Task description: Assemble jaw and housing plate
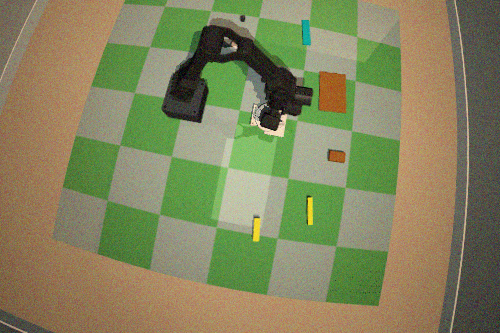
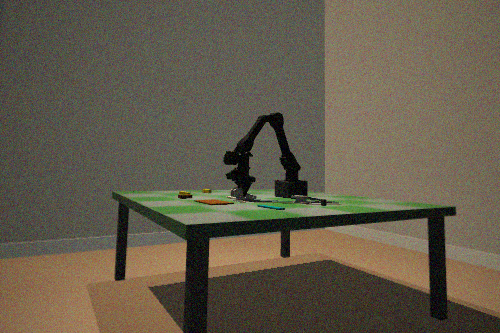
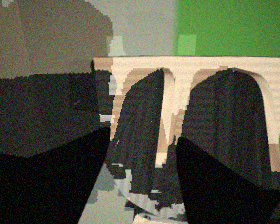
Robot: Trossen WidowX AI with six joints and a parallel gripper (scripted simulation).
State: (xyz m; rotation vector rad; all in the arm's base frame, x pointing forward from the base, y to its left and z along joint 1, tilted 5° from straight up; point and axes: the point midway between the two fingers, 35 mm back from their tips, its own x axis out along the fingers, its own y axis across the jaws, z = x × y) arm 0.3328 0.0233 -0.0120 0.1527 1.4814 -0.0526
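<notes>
My gripper (image 1: pixel 270 121) (image 2: pixel 242 190) (image 3: pixel 143 138) points down, low over the pale assembly. In the wrist view its two dark fingertips stand apart, and I make out nothing clamped between them. A cream plate (image 1: pixel 280 131) (image 3: pixel 150 62) with arched openings lies under and just ahead of the fingers. Dark shadow fills the openings. A light grey curved part (image 3: pixel 131 199) shows low between the fingers in the wrist view. The pins, the stubs and the gear teeth cannot be made out. Whether the cream plate sits level and closed cannot be told.
A flat orange board (image 1: pixel 332 92) (image 2: pixel 214 202) and a small orange block (image 1: pixel 337 156) lie right of the gripper in the top view. Two yellow bars (image 1: pixel 310 210) (image 1: pixel 256 229), a teal bar (image 1: pixel 306 32) (image 2: pixel 271 207) and a small dark piece (image 1: pixel 242 18) lie farther off.
</notes>
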